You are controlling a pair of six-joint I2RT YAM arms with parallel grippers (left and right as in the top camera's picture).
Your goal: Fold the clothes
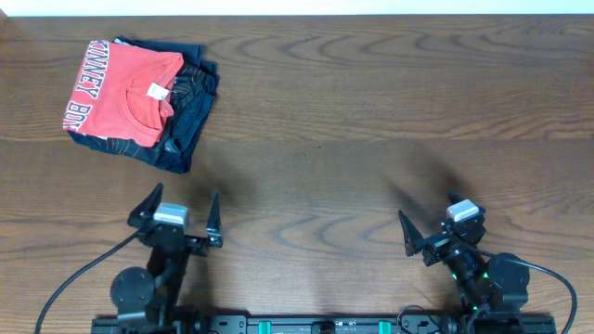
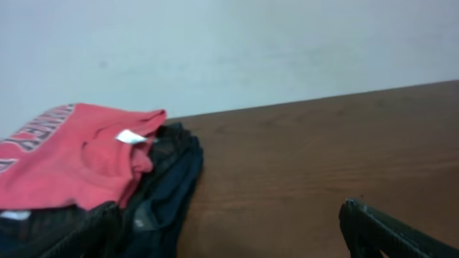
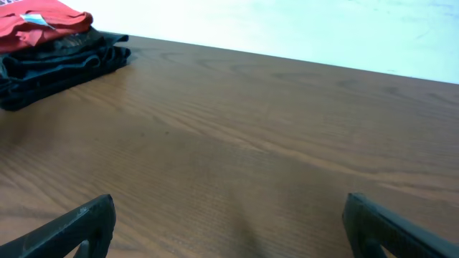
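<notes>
Left end effector (image 1: 186,193) spread, empty | clothes (image 1: 121,88) well ahead, leftward

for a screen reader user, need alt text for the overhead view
A folded orange-red T-shirt with white lettering lies on dark navy jeans at the far left of a brown wooden table. The left claw and right claw sit open and empty near the front edge.

The orange-red T-shirt (image 1: 116,97) is folded into a compact rectangle and laid flat on a dark navy garment (image 1: 188,130) at the far left of the table (image 1: 371,139). On top, white block lettering (image 1: 82,91) and a white neck label (image 1: 158,91) are exposed.
</notes>
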